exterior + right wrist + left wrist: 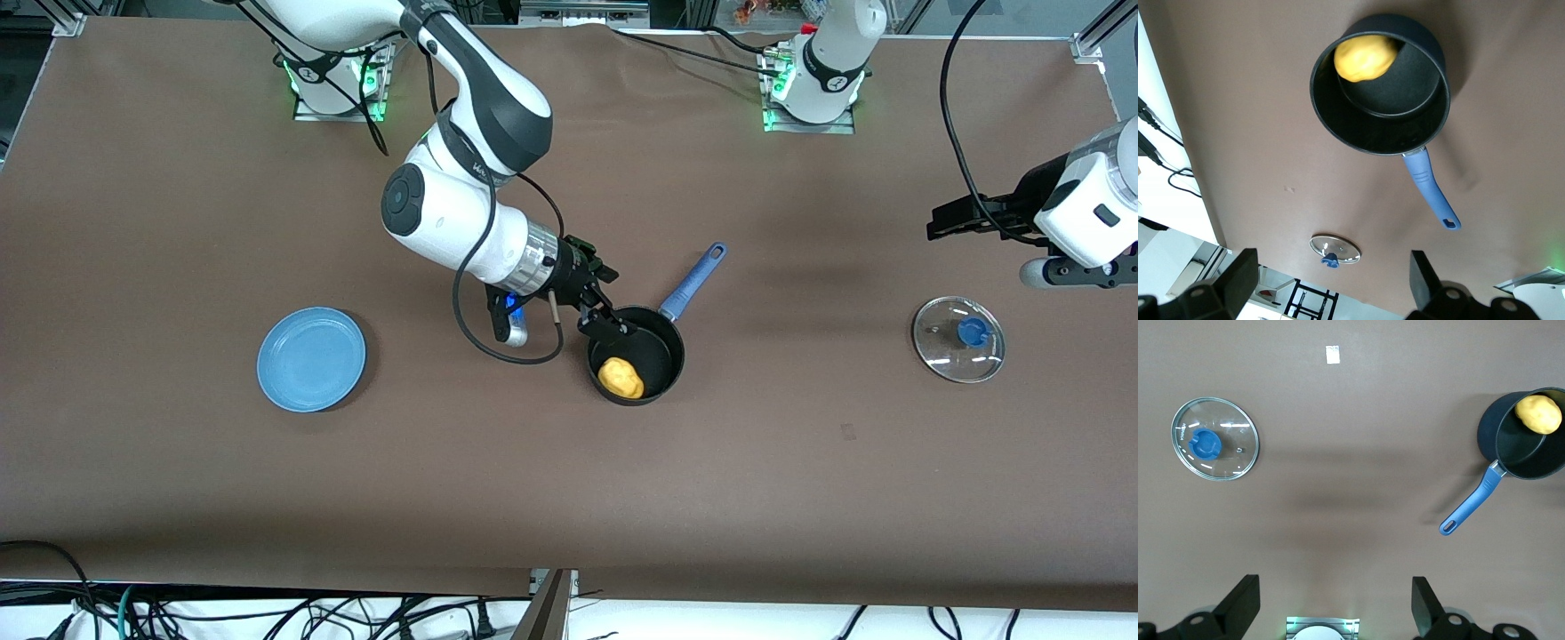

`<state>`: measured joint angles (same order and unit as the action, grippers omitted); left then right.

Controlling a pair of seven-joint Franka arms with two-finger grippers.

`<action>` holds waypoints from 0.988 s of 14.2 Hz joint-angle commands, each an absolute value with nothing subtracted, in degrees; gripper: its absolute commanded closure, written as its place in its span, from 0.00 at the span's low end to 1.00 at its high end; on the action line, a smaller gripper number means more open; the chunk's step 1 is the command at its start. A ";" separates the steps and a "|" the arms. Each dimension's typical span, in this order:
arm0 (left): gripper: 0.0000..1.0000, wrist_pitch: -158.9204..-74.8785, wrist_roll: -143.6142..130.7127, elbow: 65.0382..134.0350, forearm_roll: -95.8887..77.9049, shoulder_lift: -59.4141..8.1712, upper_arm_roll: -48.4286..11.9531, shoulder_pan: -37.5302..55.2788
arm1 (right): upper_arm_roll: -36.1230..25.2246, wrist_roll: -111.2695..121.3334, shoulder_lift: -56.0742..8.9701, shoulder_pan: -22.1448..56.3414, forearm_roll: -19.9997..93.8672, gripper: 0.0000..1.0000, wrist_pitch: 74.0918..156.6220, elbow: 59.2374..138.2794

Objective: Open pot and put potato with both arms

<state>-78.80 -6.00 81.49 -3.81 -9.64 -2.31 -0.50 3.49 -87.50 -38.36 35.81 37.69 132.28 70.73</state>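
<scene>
The black pot (656, 348) stands open in the middle of the table, its blue handle (692, 283) pointing toward the robots' bases. The yellow potato (620, 378) lies inside it. The glass lid (958, 339) with a blue knob lies flat on the table toward the left arm's end. My right gripper (606, 307) is open and empty, over the pot's rim on the side toward the right arm's end. My left gripper (942, 222) is open and empty, up in the air above the table beside the lid. The right wrist view shows the pot (1395, 90), potato (1365, 58) and lid (1335, 248).
A flat light-blue plate (311, 358) sits toward the right arm's end of the table. A small pale mark (1333, 354) lies on the brown table cover. The left wrist view shows the lid (1215, 448), the pot (1511, 443) and the potato (1538, 413).
</scene>
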 commanded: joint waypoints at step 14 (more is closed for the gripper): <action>0.00 -77.96 -6.33 79.45 -4.57 -10.81 -2.37 -0.70 | -24.43 -31.87 -7.16 31.73 18.85 0.00 88.77 90.14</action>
<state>-78.80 -6.01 81.23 -3.82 -10.12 -2.31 -0.51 -23.35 -39.75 -15.93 30.78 24.65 88.91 80.36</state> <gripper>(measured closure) 0.000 0.000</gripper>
